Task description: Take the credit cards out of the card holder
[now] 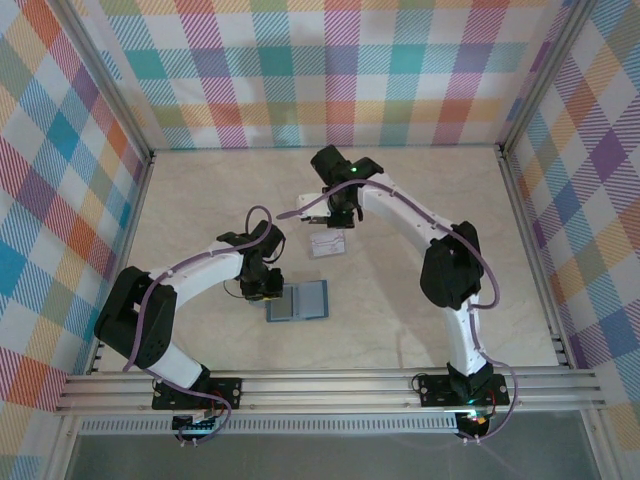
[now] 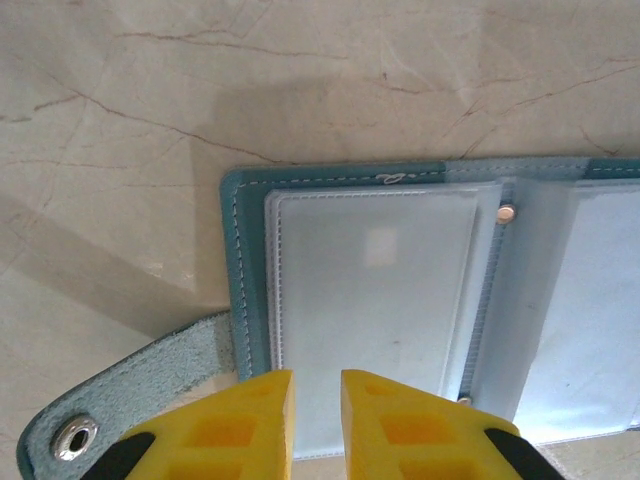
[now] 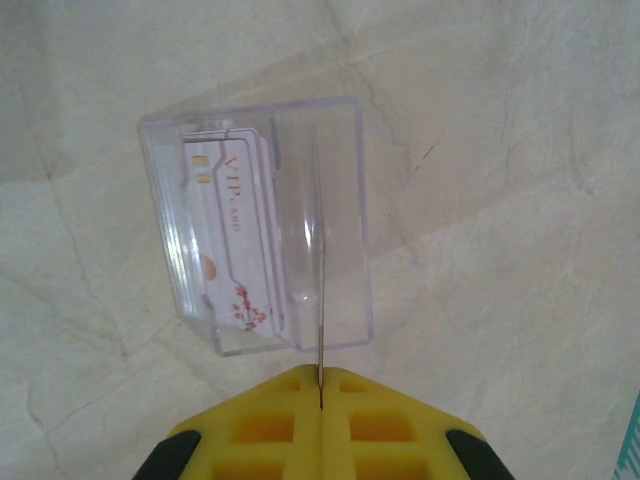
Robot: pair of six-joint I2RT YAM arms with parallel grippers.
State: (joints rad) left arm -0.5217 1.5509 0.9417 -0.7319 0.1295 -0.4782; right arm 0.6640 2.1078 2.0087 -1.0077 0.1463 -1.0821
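The pale, marble-patterned table (image 1: 200,200) sits inside bright checked walls. Both white arms reach over it, the left arm (image 1: 190,270) bent inward and the right arm (image 1: 420,220) stretched further out.

The teal leather card holder (image 1: 300,301) lies open and flat near the middle of the table, clear plastic sleeves upward. The left gripper (image 1: 262,285) is at its left edge. From the left wrist, the yellow claw (image 2: 316,385) is released, its jaws a narrow slit apart over the near edge of the holder's (image 2: 370,290) left sleeve. Whether the tips press on it I cannot tell.

Beyond the holder and apart from it stands a small clear plastic box (image 1: 328,245), with the right gripper (image 1: 338,212) just above. From the right wrist, the box (image 3: 300,160) holds whitish credit cards (image 3: 235,240) printed with red "VIP". The right claw (image 3: 320,378) is clenched on one more thin credit card (image 3: 320,300), seen edge-on over the box.

The holder's suede tab (image 2: 150,370) sticks out to the side, carrying a round metal snap (image 2: 75,436).
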